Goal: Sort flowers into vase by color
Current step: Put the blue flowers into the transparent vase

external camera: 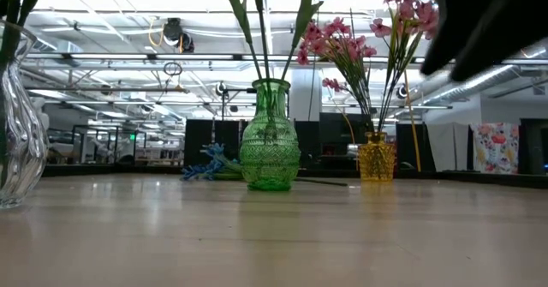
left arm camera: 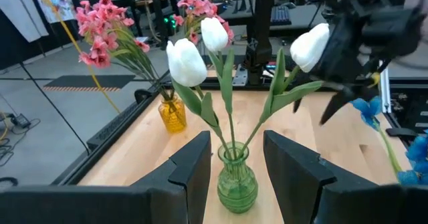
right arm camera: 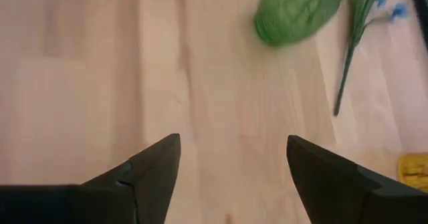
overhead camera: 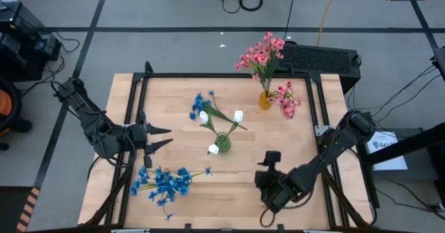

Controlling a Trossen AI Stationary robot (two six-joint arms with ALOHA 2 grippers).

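Green vase [overhead camera: 223,144] at table ctr holds 3 white buds [overhead camera: 238,115]. Yellow vase [overhead camera: 265,99] at 1 o'clock from it holds pink flowers [overhead camera: 261,54]. One blue stem [overhead camera: 202,106] lies on wood at 11 o'clock of green vase; blue bunch [overhead camera: 165,182] stands in clear glass vase at 7 o'clock. L gripper [overhead camera: 160,137] at 9 o'clock of green vase, fingers apart, empty. R gripper [overhead camera: 270,161] at 4 o'clock, fingers spread wide, empty, above bare wood.
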